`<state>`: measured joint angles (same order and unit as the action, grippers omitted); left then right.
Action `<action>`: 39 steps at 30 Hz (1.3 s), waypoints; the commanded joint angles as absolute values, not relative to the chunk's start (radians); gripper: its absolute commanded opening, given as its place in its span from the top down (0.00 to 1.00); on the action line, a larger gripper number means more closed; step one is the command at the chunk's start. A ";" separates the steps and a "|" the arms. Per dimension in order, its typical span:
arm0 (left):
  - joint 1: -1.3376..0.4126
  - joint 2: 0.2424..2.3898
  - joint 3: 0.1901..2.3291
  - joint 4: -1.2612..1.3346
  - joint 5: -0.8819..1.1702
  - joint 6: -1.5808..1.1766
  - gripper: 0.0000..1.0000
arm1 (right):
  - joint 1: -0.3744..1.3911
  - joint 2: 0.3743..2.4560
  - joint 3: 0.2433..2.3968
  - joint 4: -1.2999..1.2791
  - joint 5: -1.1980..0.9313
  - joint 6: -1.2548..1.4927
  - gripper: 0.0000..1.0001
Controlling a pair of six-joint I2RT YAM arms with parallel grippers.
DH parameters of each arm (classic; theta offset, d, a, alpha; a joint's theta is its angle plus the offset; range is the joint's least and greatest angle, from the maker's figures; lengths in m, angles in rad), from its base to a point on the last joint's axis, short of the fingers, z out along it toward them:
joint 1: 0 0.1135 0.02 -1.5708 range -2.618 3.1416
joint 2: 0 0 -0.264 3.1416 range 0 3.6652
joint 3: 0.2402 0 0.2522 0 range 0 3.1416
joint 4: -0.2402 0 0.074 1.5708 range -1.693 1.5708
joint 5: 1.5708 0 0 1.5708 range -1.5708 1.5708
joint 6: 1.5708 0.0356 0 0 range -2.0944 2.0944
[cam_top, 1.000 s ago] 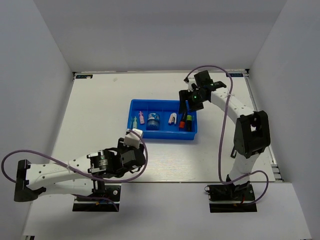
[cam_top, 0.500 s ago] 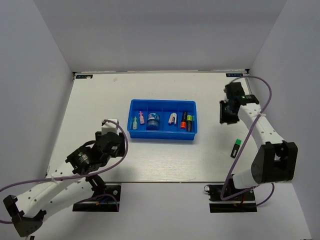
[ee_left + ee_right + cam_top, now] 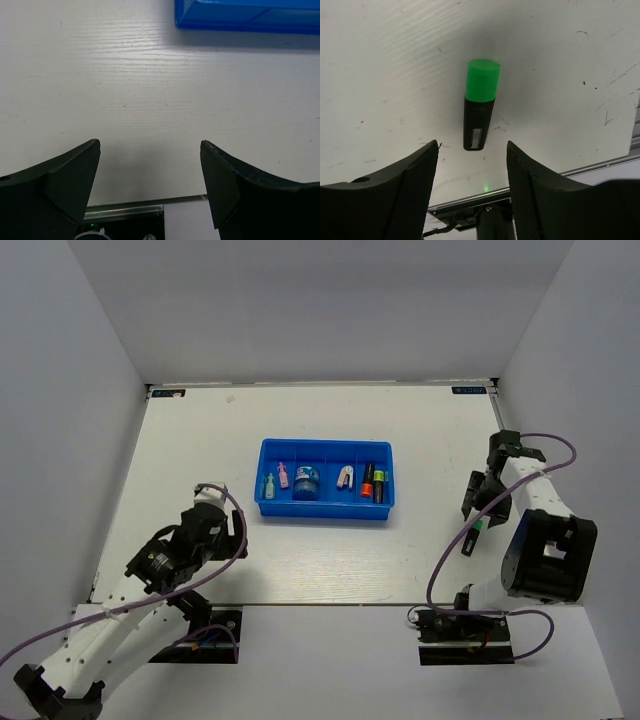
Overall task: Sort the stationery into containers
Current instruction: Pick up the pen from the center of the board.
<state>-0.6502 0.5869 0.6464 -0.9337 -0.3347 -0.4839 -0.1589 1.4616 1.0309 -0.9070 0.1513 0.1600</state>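
White table, grey walls, blue tray

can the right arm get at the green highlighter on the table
Likely yes: the right gripper hangs open right by the green highlighter, and nothing lies between them on the table.

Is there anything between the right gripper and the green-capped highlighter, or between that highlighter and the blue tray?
Nothing visible stands in the way. The right gripper is open, and the green-capped highlighter lies alone on the table, directly ahead of its fingers. Only bare table surface lies between the highlighter and the blue tray.
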 commanded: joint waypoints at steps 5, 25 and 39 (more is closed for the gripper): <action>-0.430 0.629 0.627 -0.853 -0.012 -0.430 0.08 | -0.212 1.566 0.968 -0.831 0.120 0.114 0.40; -0.422 0.664 0.623 -0.856 -0.041 -0.431 0.07 | -0.202 1.703 0.847 -0.653 0.098 0.110 0.87; -0.420 0.675 0.607 -0.821 -0.055 -0.428 0.07 | -0.094 1.588 1.116 -0.733 -0.544 -0.015 1.00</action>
